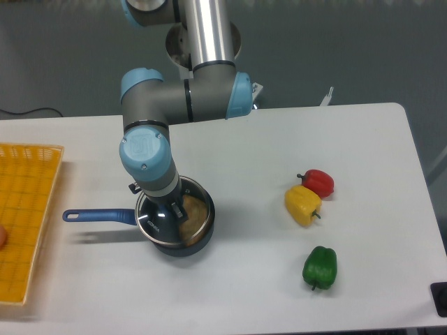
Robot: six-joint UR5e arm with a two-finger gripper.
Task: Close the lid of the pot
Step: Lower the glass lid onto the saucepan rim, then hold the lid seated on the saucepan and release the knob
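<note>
The pot [203,236] is a small dark saucepan at the table's middle left, with its blue handle [98,216] pointing left. Something tan [196,211] lies inside it. The pot lid [156,227], clear glass with a metal rim and lettering near its edge, sits over the pot, shifted a little left and slightly tilted. My gripper [174,207] reaches straight down onto the lid's centre and is shut on the lid. The arm's wrist hides the knob and most of the fingers.
A yellow basket [28,209] lies along the left edge. On the right side of the table sit a red pepper [319,182], a yellow pepper [302,204] and a green pepper [320,266]. A dark object [440,296] shows at the bottom right corner.
</note>
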